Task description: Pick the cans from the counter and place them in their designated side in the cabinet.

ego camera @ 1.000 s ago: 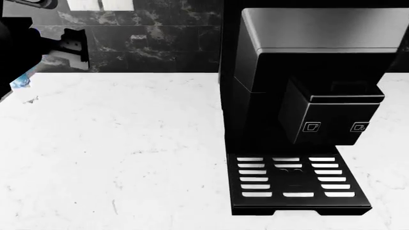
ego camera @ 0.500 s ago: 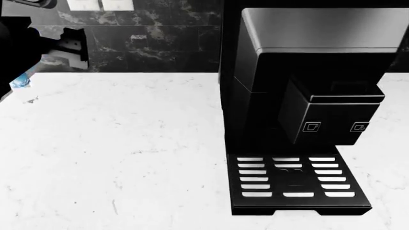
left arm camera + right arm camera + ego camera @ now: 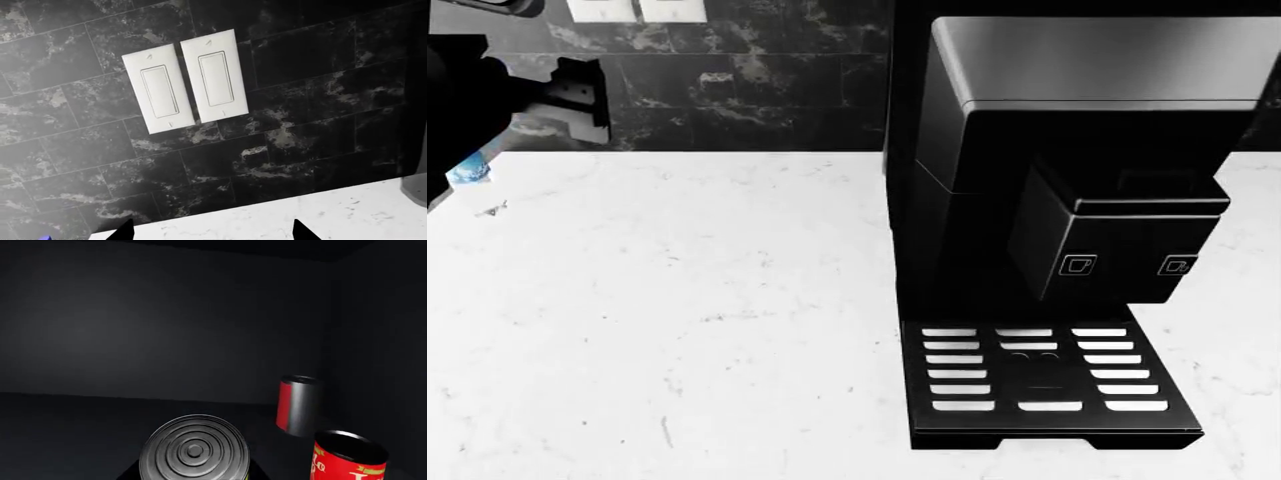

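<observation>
In the right wrist view a can (image 3: 194, 447) with a ribbed grey lid faces me, a sliver of yellow on its side. My right gripper (image 3: 193, 476) is shut on it, dark jaws on both sides, inside a dark cabinet (image 3: 167, 330). A red can (image 3: 347, 460) with pale lettering stands just beside it, and another red-sided can (image 3: 297, 405) stands further in. The white marble counter (image 3: 667, 300) fills the head view, with no cans on it. My left gripper (image 3: 571, 95) hovers at its far left by the wall, open and empty, with its fingertips (image 3: 124, 231) wide apart.
A tall black coffee machine (image 3: 1068, 200) with a slotted drip tray (image 3: 1041, 385) stands on the right of the counter. Black marble backsplash carries two white switch plates (image 3: 187, 85). A bit of blue (image 3: 467, 172) shows beside the left arm.
The left arm has crept a touch upward in the head view. Nothing else differs.
</observation>
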